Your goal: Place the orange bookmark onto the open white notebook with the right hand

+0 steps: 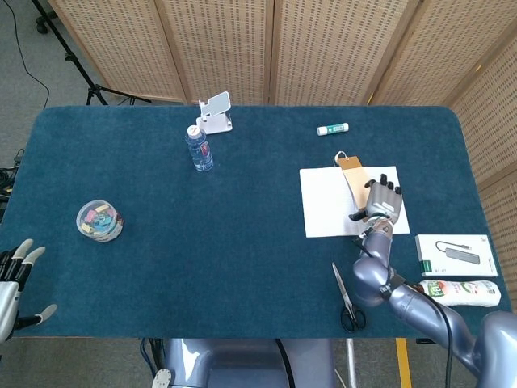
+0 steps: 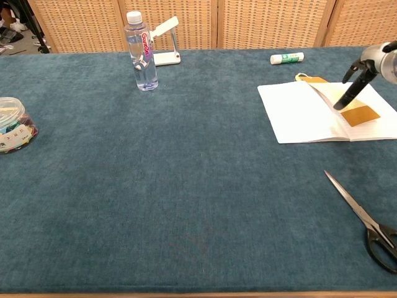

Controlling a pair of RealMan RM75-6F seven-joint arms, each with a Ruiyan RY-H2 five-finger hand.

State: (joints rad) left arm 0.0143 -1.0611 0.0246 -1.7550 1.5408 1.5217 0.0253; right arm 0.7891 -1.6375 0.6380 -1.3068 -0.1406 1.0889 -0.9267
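Note:
The open white notebook [image 1: 329, 204] [image 2: 302, 112] lies on the right part of the blue table. Flat across its right page lies the orange bookmark [image 1: 354, 179] [image 2: 360, 114], its string loop past the top edge. My right hand [image 1: 382, 199] [image 2: 372, 64] hovers over the right page with its fingers apart, holding nothing. One dark fingertip [image 2: 340, 103] points down at the bookmark's near end; contact is unclear. My left hand [image 1: 14, 279] hangs with fingers spread off the table's front-left corner, seen only in the head view.
Scissors [image 1: 346, 297] [image 2: 366, 221] lie just in front of the notebook. A boxed cable [image 1: 456, 254] and a lotion bottle [image 1: 452, 292] sit at the right edge. Further off are a glue stick [image 1: 332, 128], a water bottle [image 1: 199, 148], a white phone stand [image 1: 215, 112] and a clip jar [image 1: 99, 220].

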